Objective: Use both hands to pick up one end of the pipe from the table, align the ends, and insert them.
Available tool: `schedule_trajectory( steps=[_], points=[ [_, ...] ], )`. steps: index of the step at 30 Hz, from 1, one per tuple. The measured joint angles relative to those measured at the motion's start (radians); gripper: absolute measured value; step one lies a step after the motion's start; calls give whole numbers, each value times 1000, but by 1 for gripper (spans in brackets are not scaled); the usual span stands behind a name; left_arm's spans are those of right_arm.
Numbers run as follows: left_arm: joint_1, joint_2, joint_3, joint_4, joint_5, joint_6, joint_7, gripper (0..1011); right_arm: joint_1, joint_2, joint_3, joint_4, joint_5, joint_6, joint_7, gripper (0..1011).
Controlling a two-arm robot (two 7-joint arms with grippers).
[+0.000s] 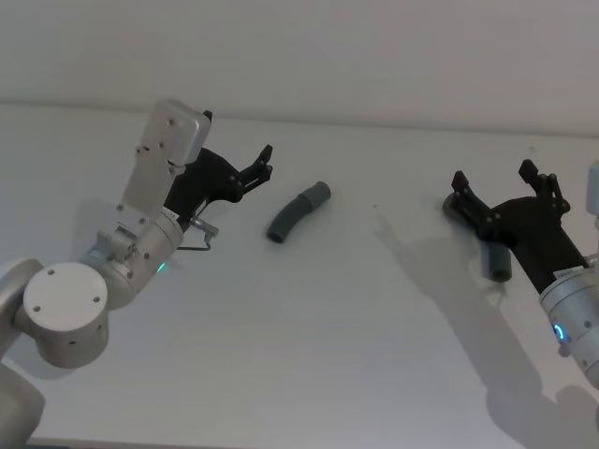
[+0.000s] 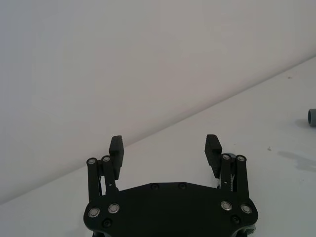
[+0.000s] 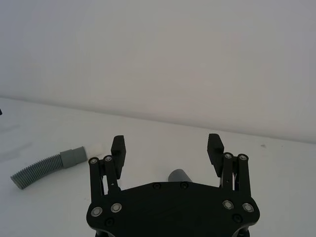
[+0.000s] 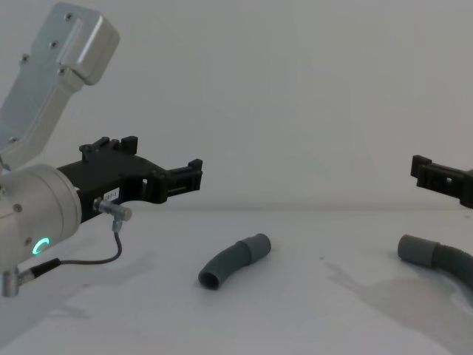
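Left gripper (image 1: 264, 165) hovered above the counter (image 1: 328, 337) near the short pipe piece (image 1: 298, 211), fingers spread. Right gripper (image 1: 493, 178), fingers likewise spread, hung over the longer pipe piece (image 1: 497, 264), apparently positioned for grasping.

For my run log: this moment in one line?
left gripper open, left of short pipe | right gripper open, above longer pipe | pipes on table, apart | nothing grasped

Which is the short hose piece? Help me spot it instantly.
On the white table, look just right of the left pincer. The short pipe lies there alone, gently curved; the longer pipe sits by the right pincer.
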Motion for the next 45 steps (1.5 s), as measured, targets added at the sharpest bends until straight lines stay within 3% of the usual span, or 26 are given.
schedule_trajectory(
  steps=[45],
  points=[
    [0,0,0,0,0,0,0,1001,0,0,0,0,0,0,0,1004]
  ],
)
